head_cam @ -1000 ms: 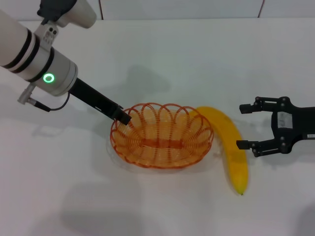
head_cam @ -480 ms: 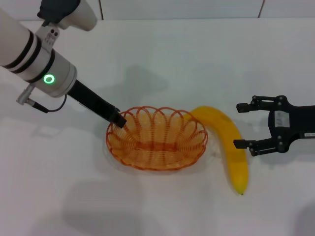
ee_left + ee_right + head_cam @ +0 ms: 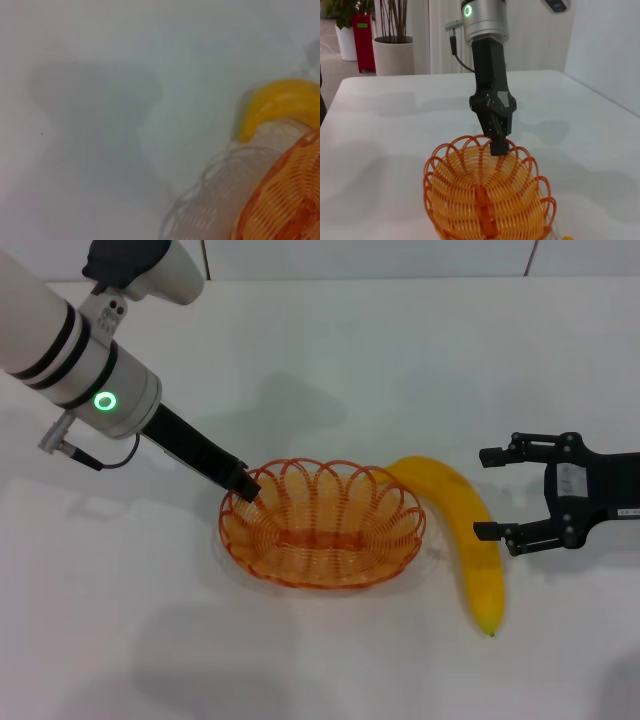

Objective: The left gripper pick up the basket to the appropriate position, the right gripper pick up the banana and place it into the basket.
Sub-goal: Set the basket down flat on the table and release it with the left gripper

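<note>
At the left rim of the basket: the left gripper, item one. Its fingers are pinched together on a loop of the scalloped rim; the right wrist view shows the left gripper biting the top edge of the basket from above. Hold judged thin: one wire loop only, at one end of an oval.

Item two: the basket. Orange wire, oval, at the middle of the white table, nothing in it. Whether it rests on the table or is raised just off it cannot be told.

Item three: the banana. Bright yellow, curved, lying on the table just right of the basket, its far end touching or all but touching the right rim, its near tip pointing toward the near edge. The left wrist view shows the banana end just beyond the rim.

Item four: the right gripper. Jaws spread wide, holding nothing, level with the banana's middle and just right of it, not touching.

Risks:
- Basket tipping or swinging from the single-loop pinch if lifted or dragged.
- Basket rim nudging the banana, rolling it off the line of the open right claw.
- Right claw closing on the smooth curved skin off-centre; fruit may pivot or slip.
</note>
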Motion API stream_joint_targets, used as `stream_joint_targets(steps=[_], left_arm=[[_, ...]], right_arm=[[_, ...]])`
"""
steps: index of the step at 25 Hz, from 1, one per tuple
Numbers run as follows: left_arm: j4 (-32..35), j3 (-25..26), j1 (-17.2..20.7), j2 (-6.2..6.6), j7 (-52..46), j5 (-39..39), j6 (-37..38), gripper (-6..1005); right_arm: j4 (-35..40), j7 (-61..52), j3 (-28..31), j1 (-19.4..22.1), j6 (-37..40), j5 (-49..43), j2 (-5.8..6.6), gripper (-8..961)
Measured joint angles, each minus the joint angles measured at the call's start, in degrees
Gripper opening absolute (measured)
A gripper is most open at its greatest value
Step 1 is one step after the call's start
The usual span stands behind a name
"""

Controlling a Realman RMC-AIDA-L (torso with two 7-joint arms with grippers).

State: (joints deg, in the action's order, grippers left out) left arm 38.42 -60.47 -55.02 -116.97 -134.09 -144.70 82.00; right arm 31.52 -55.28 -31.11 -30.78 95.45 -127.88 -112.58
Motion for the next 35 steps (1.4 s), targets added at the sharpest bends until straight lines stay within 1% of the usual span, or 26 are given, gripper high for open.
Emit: stream_joint_targets(steps=[10,21,27,28,29,31,34,35], left_arm=[[0.0,0.0,0.0,-0.02,-0.8,0.1,0.0,174],[0.4,0.0,0.1,-0.10,-0.1,0.1,0.0,624],[0.7,0.0,0.2,-0.18,0.1,0.1,0.4,842],[1.1,0.0,0.3,-0.18,0.1,0.2,0.7,842],[1.9,0.0,0.7,-0.17,0.1,0.2,1.2,843],[5.5,0.0,2.7,-0.17,0.2,1.2,2.5,843],[15.9,0.0,9.0,-0.18,1.5,5.6,5.4,844],[20.7,0.0,12.2,-0.16,2.8,8.7,6.3,844]], right_arm=[[-0.1,0.0,0.0,0.1,0.0,0.0,0.00,826],[-0.1,0.0,0.0,0.3,0.0,0.0,0.00,822],[-0.1,0.0,0.2,0.4,0.1,0.0,0.01,820],[-0.1,0.0,0.4,0.5,0.1,0.0,0.04,820],[-0.1,0.0,0.8,0.6,0.2,0.0,0.12,819],[-0.1,0.0,2.3,0.9,0.5,0.0,0.34,819],[-0.1,0.0,4.1,1.4,0.6,0.0,0.44,818],[-0.1,0.0,4.4,1.5,0.6,0.0,0.44,817]])
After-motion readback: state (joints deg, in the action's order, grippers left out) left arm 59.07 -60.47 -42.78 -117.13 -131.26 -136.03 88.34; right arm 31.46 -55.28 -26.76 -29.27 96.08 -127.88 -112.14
